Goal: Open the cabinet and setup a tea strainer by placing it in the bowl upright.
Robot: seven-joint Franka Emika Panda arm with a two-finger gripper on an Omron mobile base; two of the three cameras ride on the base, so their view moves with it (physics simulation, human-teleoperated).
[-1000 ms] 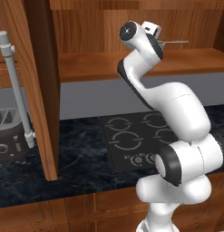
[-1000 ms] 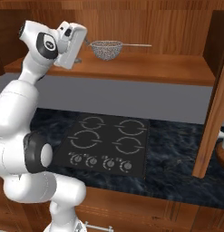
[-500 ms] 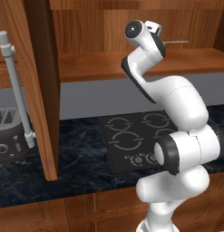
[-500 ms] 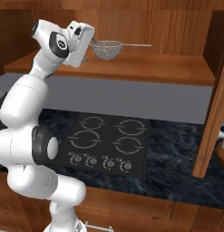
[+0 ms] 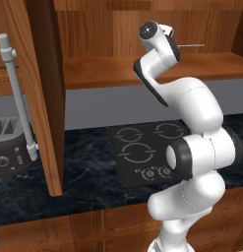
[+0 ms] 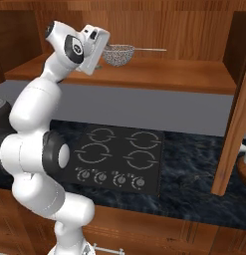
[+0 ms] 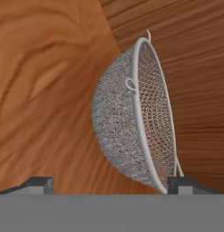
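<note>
With both dark fingertips spread wide at the bottom of the hand view, tool stands open, gripping nothing. Tea strainer sits straight ahead between the two tips in that view, close to them, mesh bowl toward one side and thin rim toward the other; whether the right tip touches the rim cannot be told. Seen rolled on its side there, because the hand view is turned.

From the right base view, tea strainer rests on the plain wooden shelf inside the cabinet, mesh bowl downward, thin straight handle pointing right. Hand raised to shelf height, just left of the strainer, partly covering its left edge. From the left base view, handle of the strainer pokes out to the right of the hand, above the shelf.

Cabinet door swung open at the left, grey bar handle on it. Below, dark marbled desk carrying a black four-burner cooktop. Toaster at the far left of the desk, beside the open door.
</note>
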